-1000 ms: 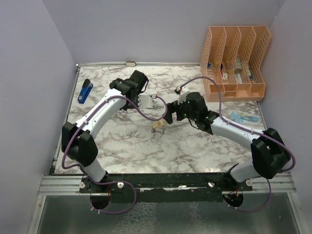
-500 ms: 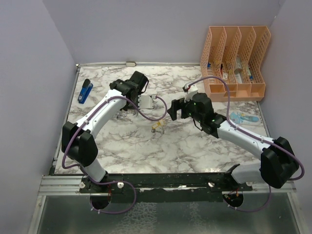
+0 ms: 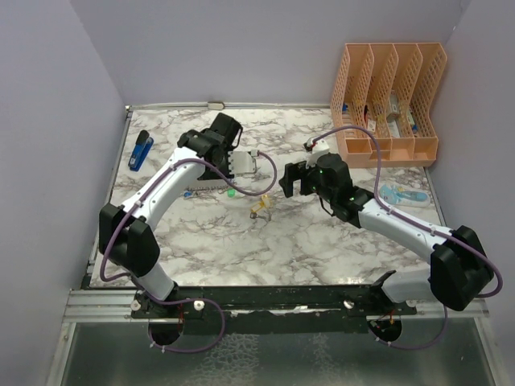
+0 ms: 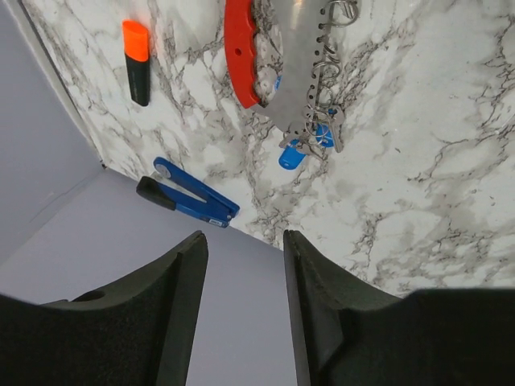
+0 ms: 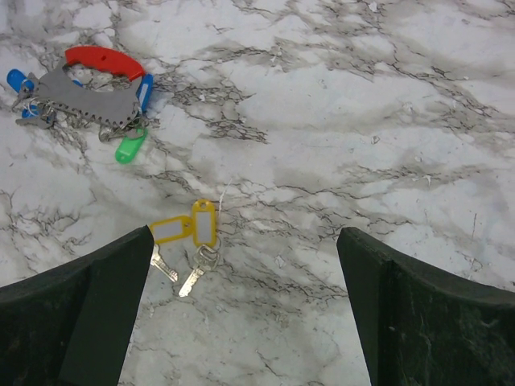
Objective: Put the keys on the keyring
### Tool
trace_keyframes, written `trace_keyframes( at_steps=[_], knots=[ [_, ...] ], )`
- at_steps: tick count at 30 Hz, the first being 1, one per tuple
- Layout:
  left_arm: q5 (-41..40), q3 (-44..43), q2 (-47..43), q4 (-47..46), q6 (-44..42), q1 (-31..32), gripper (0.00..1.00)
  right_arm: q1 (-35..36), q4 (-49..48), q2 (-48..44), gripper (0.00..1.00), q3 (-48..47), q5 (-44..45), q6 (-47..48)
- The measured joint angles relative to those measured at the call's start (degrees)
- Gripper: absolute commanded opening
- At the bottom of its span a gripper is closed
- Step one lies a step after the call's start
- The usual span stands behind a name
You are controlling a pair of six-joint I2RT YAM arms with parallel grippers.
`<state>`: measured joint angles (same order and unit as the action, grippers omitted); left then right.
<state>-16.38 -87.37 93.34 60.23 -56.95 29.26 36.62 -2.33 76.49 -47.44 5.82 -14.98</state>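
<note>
The keyring (image 4: 291, 76), silver-grey with a red side, lies flat on the marble table with blue keys (image 4: 294, 155) hung on it. It also shows in the right wrist view (image 5: 90, 98), with a green key (image 5: 129, 149) at its edge. Two loose yellow-tagged keys (image 5: 193, 232) lie on the table, mid-table in the top view (image 3: 261, 209). My left gripper (image 4: 241, 265) is open and empty, raised above and beside the keyring. My right gripper (image 5: 245, 273) is wide open and empty, hovering over the yellow keys.
An orange marker (image 4: 137, 60) and a blue stapler (image 4: 189, 201) lie to the left. An orange file organizer (image 3: 386, 96) stands at the back right. A light blue object (image 3: 401, 195) lies at the right edge.
My right gripper has drawn back right and up from the yellow keys. My left gripper shifted slightly; the green key now shows on the table below the left arm.
</note>
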Motion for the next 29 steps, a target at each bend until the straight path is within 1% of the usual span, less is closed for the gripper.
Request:
trace_keyframes(
  at_steps=[2, 4, 8, 13, 16, 18, 20, 21, 22, 23, 27, 28, 29],
  knots=[
    [1.4, -0.4, -0.7, -0.8, 0.3, -0.7, 0.51, 0.0, 0.2, 0.0, 0.99, 0.0, 0.4, 0.0],
    [4.5, -1.8, -1.3, -2.2, 1.6, -2.4, 0.52, 0.0, 0.4, 0.0, 0.99, 0.0, 0.8, 0.0],
    [8.7, -3.4, -3.6, -10.0, 5.9, -7.3, 0.52, 0.0, 1.1, 0.0, 0.99, 0.0, 1.5, -0.1],
    [15.0, -1.7, -7.4, -17.7, 12.2, -12.4, 0.54, 0.0, 1.2, 0.0, 0.99, 0.0, 2.3, -0.4],
    [19.6, 0.2, -9.2, -20.9, 16.5, -13.9, 0.56, 0.0, 1.2, 0.0, 0.99, 0.0, 2.5, -0.5],
    [21.9, 2.1, -10.4, -22.9, 19.1, -14.3, 0.58, 0.0, 1.2, 0.0, 0.99, 0.0, 2.5, -0.5],
    [23.6, 4.0, -11.2, -24.3, 21.2, -14.4, 0.64, 0.0, 1.2, 0.0, 0.99, 0.0, 2.6, -0.5],
    [24.4, 5.0, -11.4, -25.0, 22.2, -14.4, 0.65, 0.0, 1.2, 0.0, 0.99, 0.0, 2.6, -0.5],
    [24.9, 5.6, -11.5, -25.4, 22.9, -14.4, 0.71, 0.0, 1.2, 0.0, 0.99, 0.0, 2.7, -0.4],
    [25.4, 6.1, -11.5, -25.7, 23.7, -14.4, 0.73, 0.0, 1.2, 0.0, 0.99, 0.0, 2.7, -0.4],
    [26.6, 7.4, -11.5, -26.4, 25.7, -14.4, 0.74, 0.0, 1.2, 0.0, 0.99, 0.0, 3.0, -0.8],
    [26.7, 7.4, -11.5, -26.5, 26.0, -14.5, 0.81, 0.0, 1.1, 0.0, 0.99, 0.0, 3.0, -0.9],
    [26.9, 7.4, -11.5, -26.8, 26.3, -14.5, 0.86, 0.0, 1.1, 0.0, 0.99, 0.0, 3.1, -1.3]
  ],
)
